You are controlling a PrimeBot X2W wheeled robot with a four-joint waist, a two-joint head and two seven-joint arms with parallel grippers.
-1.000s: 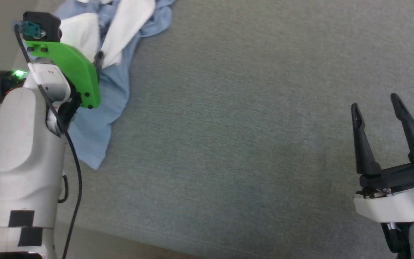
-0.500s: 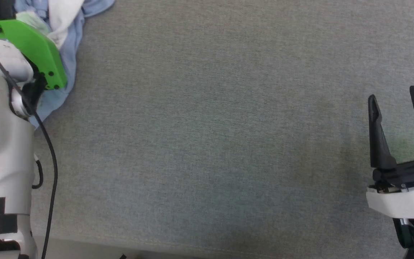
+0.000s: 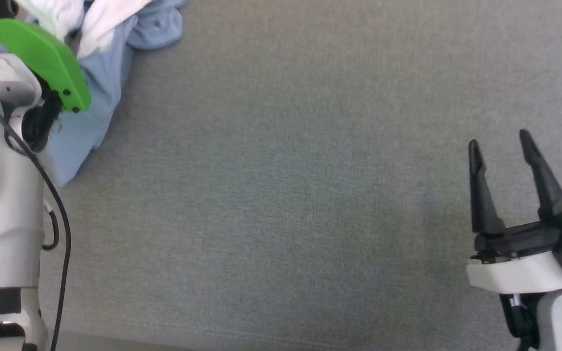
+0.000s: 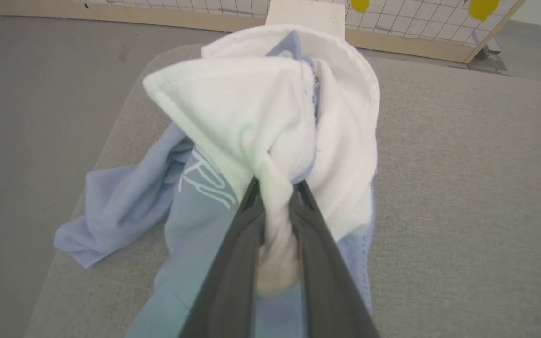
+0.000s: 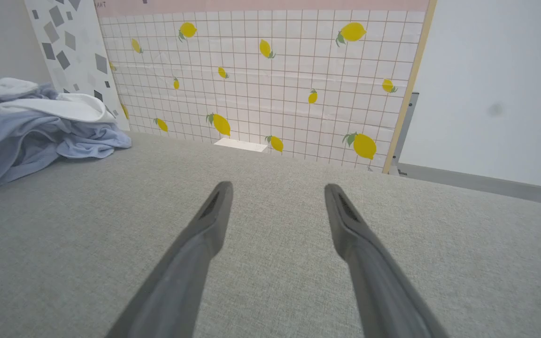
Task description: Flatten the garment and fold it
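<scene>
One garment (image 4: pixel 251 108) was clamped in the left gripper (image 4: pixel 274 188), raised upper left; the right gripper (image 3: pixel 499 139) was spread empty, lower right.

On my feed everything rests on a big grey padded cushion (image 3: pixel 286 195) with a woven fabric cover, a stitched seam along the near edge and a rounded corner at the far left. Up by that corner lies a crumpled light blue shirt (image 3: pixel 100 92), white lining turned out, its blue folds trailing over the fabric close to the left edge.
</scene>
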